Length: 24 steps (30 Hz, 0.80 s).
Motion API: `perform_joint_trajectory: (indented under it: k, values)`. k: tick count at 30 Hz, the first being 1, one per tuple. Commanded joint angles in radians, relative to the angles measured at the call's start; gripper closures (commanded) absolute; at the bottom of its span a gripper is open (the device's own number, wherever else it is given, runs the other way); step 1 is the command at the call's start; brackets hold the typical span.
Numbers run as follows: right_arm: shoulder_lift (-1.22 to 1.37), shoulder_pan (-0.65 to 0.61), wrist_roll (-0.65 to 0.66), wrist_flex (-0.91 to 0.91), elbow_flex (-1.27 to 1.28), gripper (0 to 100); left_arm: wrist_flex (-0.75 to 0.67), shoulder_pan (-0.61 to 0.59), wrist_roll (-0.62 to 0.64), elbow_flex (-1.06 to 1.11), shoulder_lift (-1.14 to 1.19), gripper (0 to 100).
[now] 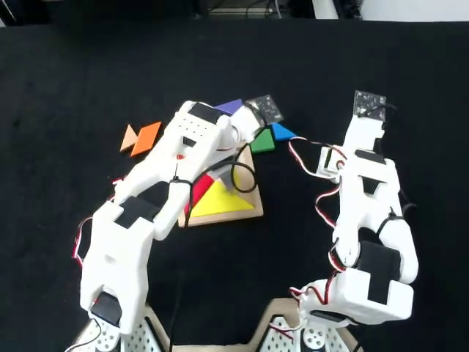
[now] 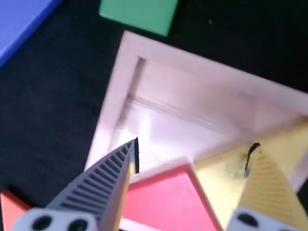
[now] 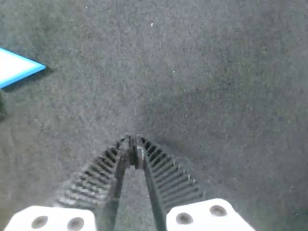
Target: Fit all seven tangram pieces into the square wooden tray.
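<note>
The square wooden tray [image 2: 110,96] holds a red piece [image 2: 163,197] and a yellow piece [image 2: 216,173]; its corner nearest the green square [image 2: 139,14] is bare wood. My left gripper [image 2: 194,147] hangs open just above that bare corner, with the red piece's edge below the gap between its fingers. In the high view the left arm [image 1: 190,139] reaches over the tray [image 1: 253,209]. My right gripper [image 3: 133,144] is shut on nothing over black cloth, right of the blue triangle [image 1: 282,132].
A violet piece [image 1: 229,107] lies behind the tray and two orange pieces [image 1: 146,136] lie to its left. The green square [image 1: 262,141] sits against the tray's far corner. The right arm [image 1: 366,169] stands to the right on open black cloth.
</note>
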Motion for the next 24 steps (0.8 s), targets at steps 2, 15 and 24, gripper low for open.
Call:
perform_joint_trajectory:
  k: [2, 15, 24]
  values:
    - [-0.067, 0.012, -0.008, -0.021, -0.067, 98.6, 0.081, 0.005, -0.032, -0.018, -0.092, 64]
    - [-0.076, 0.021, -0.048, -0.051, -0.048, 98.6, 0.210, -0.018, 0.103, 0.248, -0.717, 64]
    - [-0.076, -0.005, -0.020, -0.043, -0.050, 98.6, 0.011, -0.320, 0.554, 0.757, -1.320, 64]
